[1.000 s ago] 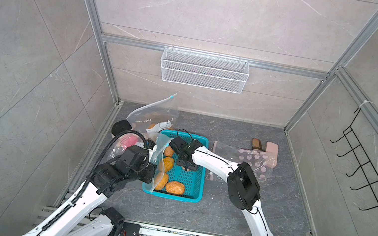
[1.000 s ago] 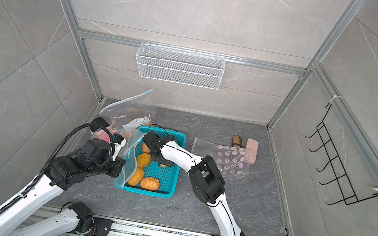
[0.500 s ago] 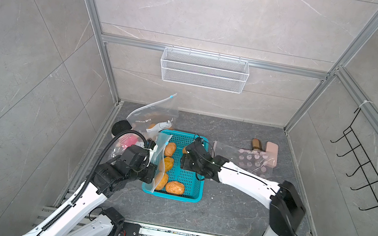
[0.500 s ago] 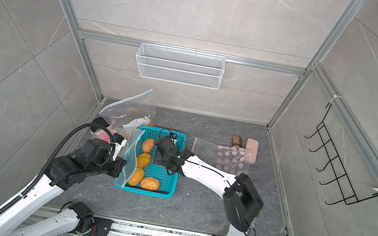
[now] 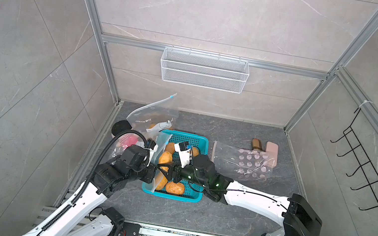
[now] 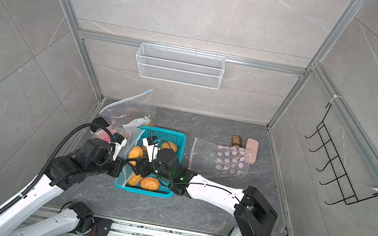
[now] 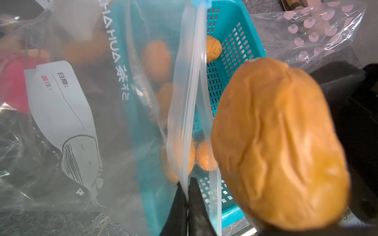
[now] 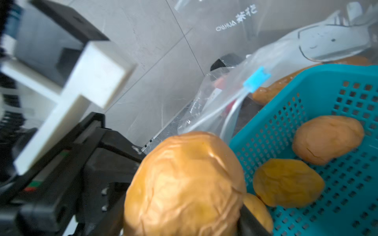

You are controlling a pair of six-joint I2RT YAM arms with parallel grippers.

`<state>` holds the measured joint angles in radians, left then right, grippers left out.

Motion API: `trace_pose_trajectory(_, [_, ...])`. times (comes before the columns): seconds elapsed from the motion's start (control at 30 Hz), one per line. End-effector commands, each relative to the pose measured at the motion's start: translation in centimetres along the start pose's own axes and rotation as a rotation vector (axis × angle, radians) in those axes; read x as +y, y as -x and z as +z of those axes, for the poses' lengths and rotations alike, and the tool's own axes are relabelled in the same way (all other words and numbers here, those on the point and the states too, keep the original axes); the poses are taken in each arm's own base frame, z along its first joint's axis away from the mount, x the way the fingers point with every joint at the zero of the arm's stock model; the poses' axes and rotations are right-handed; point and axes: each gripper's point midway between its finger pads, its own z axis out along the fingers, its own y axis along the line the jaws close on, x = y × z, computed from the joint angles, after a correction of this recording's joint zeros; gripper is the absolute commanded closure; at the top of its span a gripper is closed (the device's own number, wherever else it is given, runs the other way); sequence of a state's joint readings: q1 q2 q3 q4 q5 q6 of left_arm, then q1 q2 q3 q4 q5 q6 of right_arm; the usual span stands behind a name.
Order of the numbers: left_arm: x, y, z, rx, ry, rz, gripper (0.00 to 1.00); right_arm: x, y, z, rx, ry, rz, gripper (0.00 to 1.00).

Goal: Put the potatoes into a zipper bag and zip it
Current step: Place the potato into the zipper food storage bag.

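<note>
Potato [image 8: 184,183] clamped in my right pincer [image 5: 165,170], just beside the zipper bag [image 7: 184,102] mouth; my left pincer [image 7: 187,201] pinches its rim tight.

Soft, even light fills both top views, shadows faint, walls [image 5: 25,42] bowed at the edges; wrist views blur up close, with glare on the bag [image 7: 184,106]

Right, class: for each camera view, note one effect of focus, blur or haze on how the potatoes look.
Left wrist view: the held potato looms close and soft; those behind the zipper bag film look hazy. Right wrist view: the left arm's white block smears, basket potatoes are crisper. Both top views: evenly lit, sharp.
</note>
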<state>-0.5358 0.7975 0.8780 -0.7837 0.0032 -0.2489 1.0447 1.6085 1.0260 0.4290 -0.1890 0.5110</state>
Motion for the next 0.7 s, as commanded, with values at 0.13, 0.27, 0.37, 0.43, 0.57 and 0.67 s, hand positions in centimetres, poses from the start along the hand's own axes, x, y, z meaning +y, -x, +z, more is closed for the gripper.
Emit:
trace_pose_trajectory(0.13, [-0.2, 0.4, -0.2, -0.024, -0.017, 0.026, 1.00, 1.2, -0.3, 0.4, -0.046, 0.090, -0.083, 0.57])
trace_pose_trajectory(0.27, [-0.2, 0.5, -0.3, -0.031, -0.018, 0.026, 1.00, -0.4, -1.7, 1.0, -0.028, 0.037, -0.078, 0.57])
trace_pose_trajectory(0.37, [-0.3, 0.6, -0.5, -0.039, -0.019, 0.024, 1.00, -1.4, -2.9, 1.7, 0.010, 0.003, -0.059, 0.57])
trace_pose_trajectory(0.43, [-0.3, 0.6, -0.5, -0.042, -0.021, 0.026, 1.00, -1.9, -3.5, 2.0, 0.029, -0.007, -0.049, 0.58])
trace_pose_trajectory(0.57, [-0.4, 0.6, -0.5, -0.041, -0.024, 0.025, 1.00, -2.5, -4.3, 2.6, 0.062, -0.029, -0.038, 0.59])
trace_pose_trajectory(0.67, [-0.3, 0.6, -0.5, -0.041, -0.025, 0.026, 1.00, -3.0, -4.5, 2.7, 0.084, -0.063, -0.039, 0.59])
